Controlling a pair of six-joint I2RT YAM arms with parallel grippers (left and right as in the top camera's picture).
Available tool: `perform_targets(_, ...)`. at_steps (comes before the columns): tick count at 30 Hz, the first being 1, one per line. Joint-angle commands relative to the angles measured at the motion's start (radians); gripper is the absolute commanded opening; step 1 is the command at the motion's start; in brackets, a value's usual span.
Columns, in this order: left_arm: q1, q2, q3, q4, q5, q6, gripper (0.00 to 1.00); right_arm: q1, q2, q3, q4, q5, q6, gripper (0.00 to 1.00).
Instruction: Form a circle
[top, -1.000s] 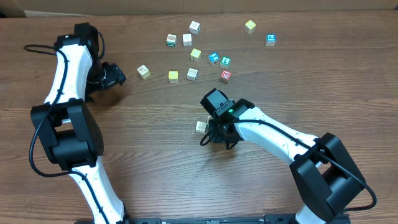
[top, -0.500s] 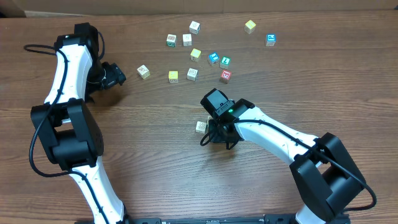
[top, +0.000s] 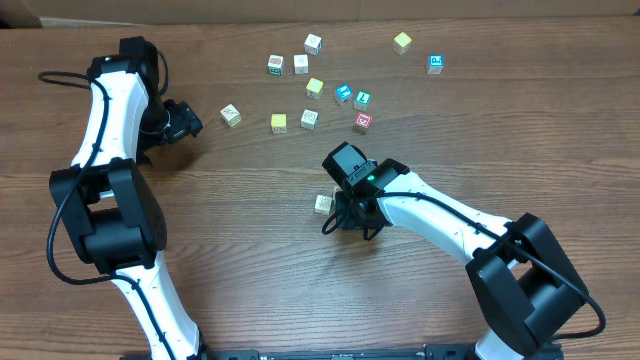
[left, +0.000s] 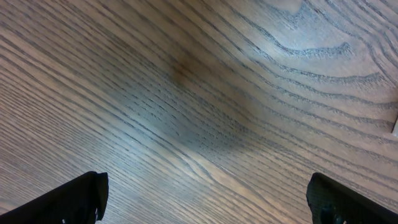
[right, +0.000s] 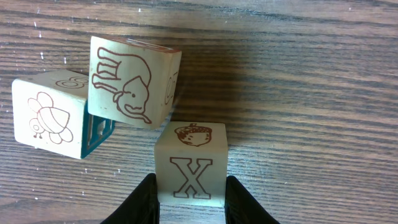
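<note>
The circle is a small clump of cream picture cubes on the wooden table. In the right wrist view, the cube printed with an X and an acorn (right: 191, 168) sits between the fingers of my right gripper (right: 190, 190), which is shut on it. It touches the tilted elephant cube (right: 132, 81), which leans on the bee cube (right: 53, 115). From overhead only one cube of the clump (top: 323, 204) shows beside the right gripper (top: 345, 215). My left gripper (left: 205, 199) is open over bare wood at the far left (top: 185, 120).
Several loose cubes lie scattered at the back: a yellow one (top: 402, 42), a blue-faced one (top: 435, 63), a red-faced one (top: 363, 122), and a cream one (top: 231, 115) close to the left gripper.
</note>
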Motion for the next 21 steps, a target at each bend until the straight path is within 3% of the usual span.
perform_targets(1,-0.006,0.013,-0.004,0.0,0.002,-0.021,1.0,0.001,0.003,0.032,0.006,0.003,-0.001,0.3)
perform_targets(21,-0.006,0.013,-0.004,0.0,0.002,-0.021,1.0,0.001,0.003,0.052,0.002,0.018,-0.011,0.38)
